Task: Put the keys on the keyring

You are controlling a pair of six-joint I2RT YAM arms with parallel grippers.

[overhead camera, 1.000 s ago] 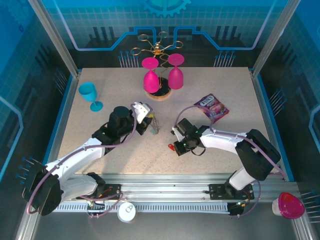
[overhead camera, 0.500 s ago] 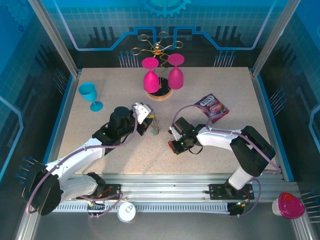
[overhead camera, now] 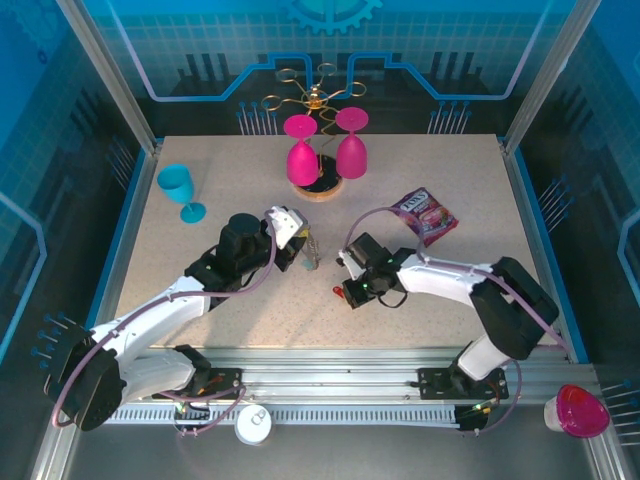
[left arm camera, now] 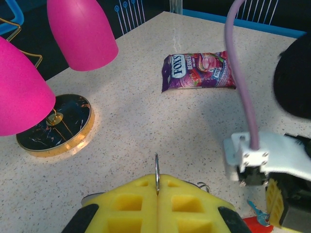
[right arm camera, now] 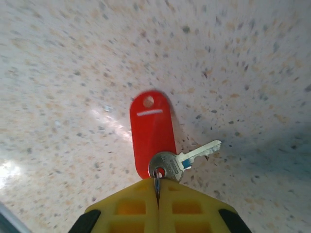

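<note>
Your left hand [overhead camera: 292, 236] sits near the middle of the worktop [overhead camera: 230, 160]. In its wrist view the yellow pads [left arm camera: 131, 204] are pressed together. A thin silvery ring of the keyring [left arm camera: 156, 174] is pinched edge-on in the seam between them and stands up out of it. From above you can see the rest of the keyring dangling just right of that hand's tip, toward the worktop.

Your right hand [overhead camera: 349, 291] lies a little to the right of the left one and closer to the arm bases. The two are near each other but apart. Its pads [right arm camera: 126, 208] are also together, clamped on the small ring that carries the red-tagged key [right arm camera: 187, 156]. The red tag [right arm camera: 151, 127] points straight away from the hand, and the silvery blade angles off to the right in that wrist view. You cannot tell whether the tag rests on the worktop or hangs just above it. This key is not yet on the keyring.

A purple snack packet [overhead camera: 425, 213] lies flat beyond the right arm. Two pink glasses [overhead camera: 302, 160] are at the gold wire rack [overhead camera: 313, 92] by the far edge. A blue goblet [overhead camera: 180, 190] stands upright at the far left.
</note>
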